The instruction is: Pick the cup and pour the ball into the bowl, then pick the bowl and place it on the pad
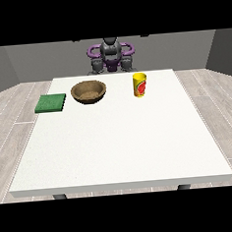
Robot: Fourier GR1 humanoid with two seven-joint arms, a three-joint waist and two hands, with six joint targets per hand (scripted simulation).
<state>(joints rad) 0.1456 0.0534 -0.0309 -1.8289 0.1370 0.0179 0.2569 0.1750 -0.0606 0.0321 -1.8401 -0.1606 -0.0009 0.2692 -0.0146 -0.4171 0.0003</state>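
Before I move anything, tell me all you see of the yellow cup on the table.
The yellow cup with a red label stands upright on the white table, towards the view's right of the brown wooden bowl and apart from it. Its rim is open at the top; what lies inside cannot be seen. Nothing touches it but the table; no hand is near.

cup [140,84] contents hidden, hands out of sight

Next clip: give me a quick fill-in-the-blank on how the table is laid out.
1. The bowl stands between the pad and the ____.
2. The pad's colour is ____.
3. The thing nearest the view's right is the ____.
4. The bowl's colour is ____.

Missing words: cup; green; cup; brown
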